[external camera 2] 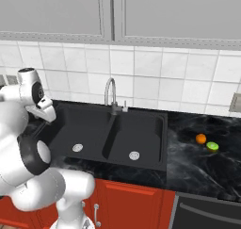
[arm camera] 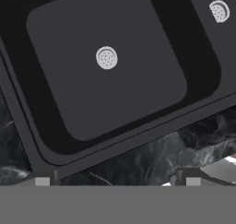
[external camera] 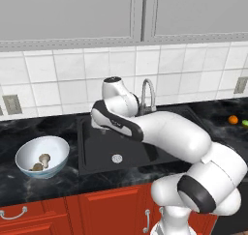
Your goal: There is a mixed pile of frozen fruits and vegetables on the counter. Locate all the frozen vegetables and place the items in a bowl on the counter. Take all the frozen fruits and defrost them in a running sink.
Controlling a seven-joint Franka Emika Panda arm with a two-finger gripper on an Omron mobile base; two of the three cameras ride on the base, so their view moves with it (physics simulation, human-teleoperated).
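Inside bowl (external camera: 29, 154): two mushroom pieces (external camera: 41, 162). Sink (external camera 2: 141, 134) basins bare. End effector (arm camera: 117, 181) spread wide, holding nothing.

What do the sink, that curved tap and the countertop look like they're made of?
Sink: matte black, maybe composite or coated metal, since it shows no shine. Tap: silvery polished metal by its bright highlights. Countertop: glossy black stone, marble-like, with faint white veins.

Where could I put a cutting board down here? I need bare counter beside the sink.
Bare black counter runs between the sink and the orange ball and lime ball. Both basins lie bare. Crowded: the left side, where the bowl with two mushroom pieces sits and the arm hangs.
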